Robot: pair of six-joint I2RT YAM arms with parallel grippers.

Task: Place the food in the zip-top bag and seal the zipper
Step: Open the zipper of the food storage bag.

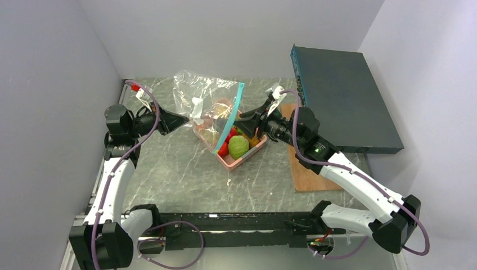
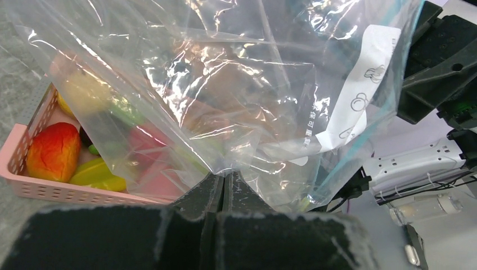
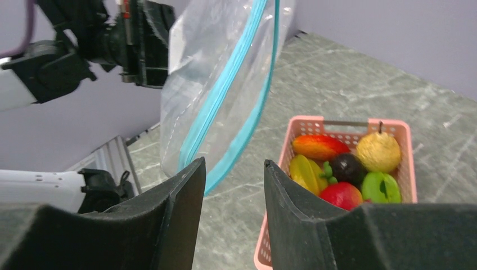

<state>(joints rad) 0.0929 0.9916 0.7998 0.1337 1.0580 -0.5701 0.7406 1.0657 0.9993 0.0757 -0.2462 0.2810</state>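
Looking for print, you had only the white label (image 2: pixel 360 84) on the zip-top bag (image 2: pixel 236 84): three round line symbols, with a column of small characters beside it that were too fine to read. Your left gripper (image 2: pixel 224 185) was pinched tight on the bag's clear plastic and held it up above the marbled table (image 3: pixel 337 73). The zipper (image 3: pixel 225 95) ran as a teal strip down the raised edge, just ahead of your right gripper (image 3: pixel 234 164), whose jaws stood narrowly apart with nothing between them. The food (image 3: pixel 347 167) lay in the pink basket (image 3: pixel 409 163) beside the hanging bag: a red-orange piece (image 3: pixel 319 146), a yellow piece (image 3: pixel 304 173), a yellowish round piece (image 3: pixel 378 151), a green piece (image 3: pixel 379 187), a red piece (image 3: pixel 340 194) and a dark purple one among them.
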